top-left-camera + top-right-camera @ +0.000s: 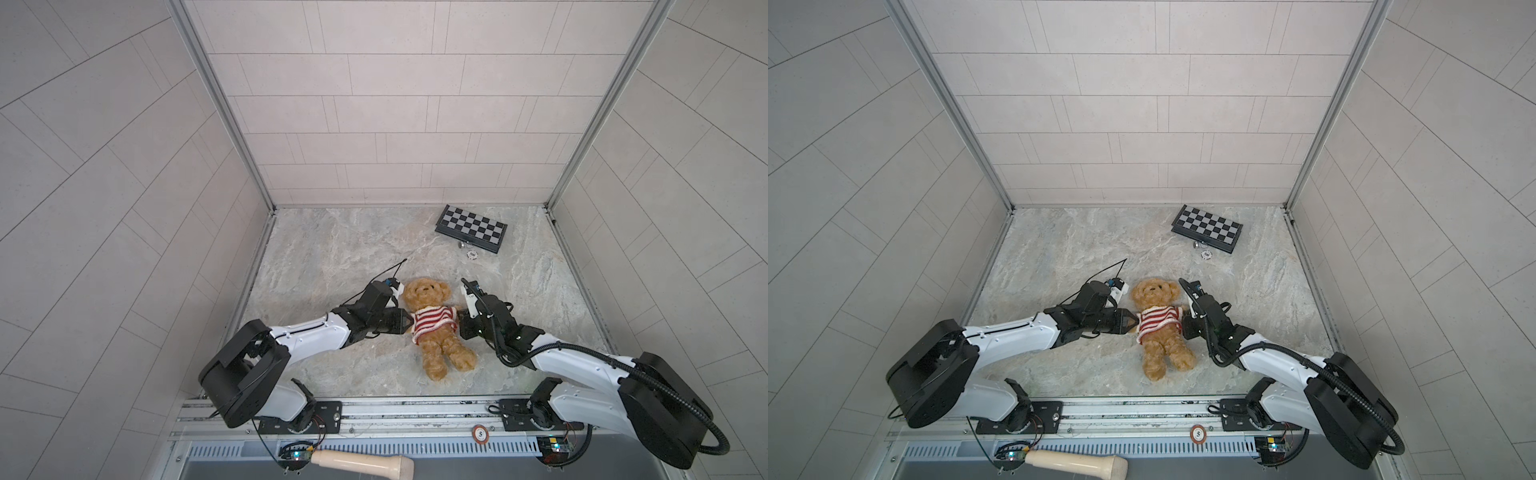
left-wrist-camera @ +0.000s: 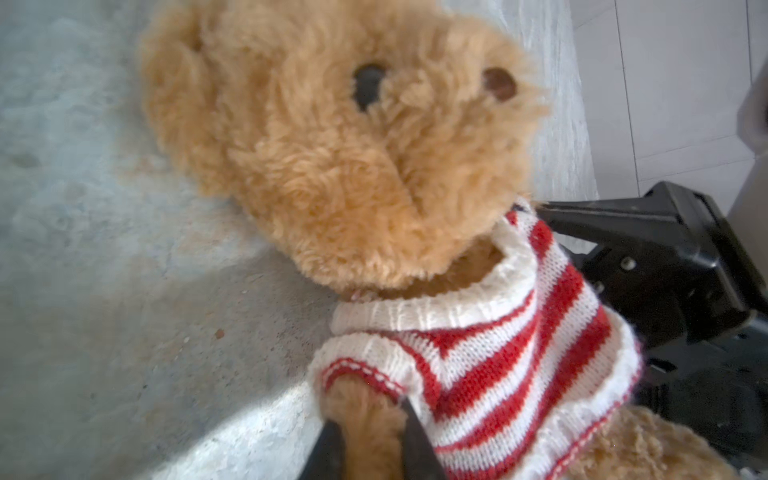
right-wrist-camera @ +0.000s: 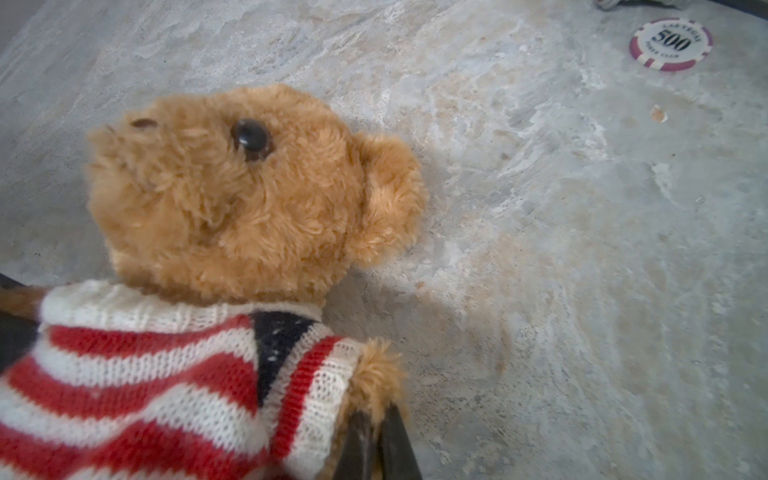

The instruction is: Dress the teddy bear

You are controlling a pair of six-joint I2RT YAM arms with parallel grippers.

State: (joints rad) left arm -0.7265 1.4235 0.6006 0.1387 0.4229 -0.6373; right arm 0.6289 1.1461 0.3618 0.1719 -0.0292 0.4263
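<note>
Finds the small fluffy golden-brown plush teddy bear [image 1: 426,296] [image 1: 1154,296] flat on its back on the marbled grey stone-look table [image 1: 332,249], toward the near edge and between the two arms.

Looks close to finished. Has the red-and-white striped knitted sweater [image 1: 432,326] [image 2: 519,353] over the head, with the white collar round the neck, both arms through the sleeves and both paws out past the cuffs. Sits a little bunched and uneven at the hem, across the belly. Leaves, as a judgement, only letting go of the arms and perhaps a tug to level the hem.

Points head to the far side and legs to the near side, face up. Runs its long axis far to near, with the feet swung slightly right. Spreads the arms out left and right.

Grasps with the left end effector [image 2: 370,436] the teddy bear's arm on the left of the scene, just past the cuff, fingers pressed into the fur on both sides. Pinches with the right end effector [image 3: 376,446] the paw on the right, just past the cuff, with fur between the jaws.

Leaves the folded black-and-grey chessboard [image 1: 471,228] and the purple-and-white poker chip [image 3: 670,43] close together at the far right.
</note>
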